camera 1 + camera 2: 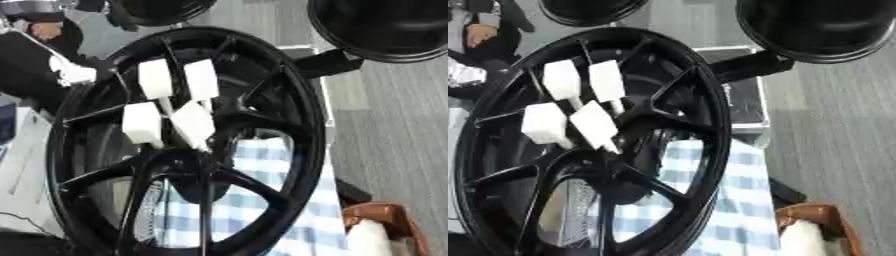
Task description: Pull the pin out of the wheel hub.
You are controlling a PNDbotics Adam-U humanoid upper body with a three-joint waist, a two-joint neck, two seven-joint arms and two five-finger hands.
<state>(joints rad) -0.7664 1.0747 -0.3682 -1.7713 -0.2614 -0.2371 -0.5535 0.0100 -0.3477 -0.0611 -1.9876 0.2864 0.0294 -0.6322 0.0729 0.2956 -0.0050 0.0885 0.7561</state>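
A big black spoked wheel (pixel 302 105) stands on edge and fills most of both views. Its hub (pixel 185 161) lies a little below the middle. Above the hub sit several white blocky pieces, among them one (pixel 156 78), a second (pixel 200 79) and a third (pixel 193 123), each narrowing into a thin stem that points down toward the hub. I cannot make out which of them is the pin. A black arm-like shape (pixel 26 65) with a white patch lies in front of the rim at the left. Only the left hand shows.
A blue and white checked cloth (pixel 262 200) shows through the spokes. Another black wheel (pixel 385 25) hangs at the top right and a third (pixel 162 10) at the top. A brown object (pixel 385 220) sits lower right, on grey floor.
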